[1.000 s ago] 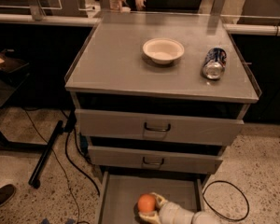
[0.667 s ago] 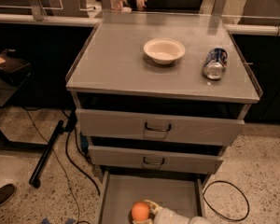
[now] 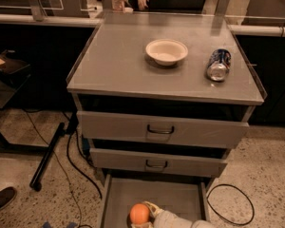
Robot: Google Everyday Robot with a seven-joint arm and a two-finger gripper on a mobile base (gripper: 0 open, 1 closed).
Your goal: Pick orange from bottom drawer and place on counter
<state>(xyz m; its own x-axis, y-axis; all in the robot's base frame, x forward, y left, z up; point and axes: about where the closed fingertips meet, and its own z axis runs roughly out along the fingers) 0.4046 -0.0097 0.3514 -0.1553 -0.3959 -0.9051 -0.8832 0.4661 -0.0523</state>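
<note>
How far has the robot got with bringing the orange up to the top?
Not far yet. Done: the bottom drawer is pulled open. In hand: the tool is down inside that drawer, right against the orange. Left: lifting the orange out and setting it on the counter, where only a white bowl and a can on its side sit now.

Gripper (image 3: 151, 209) low at bottom centre, pale arm (image 3: 180, 221) (mostly cropped) behind it
</note>
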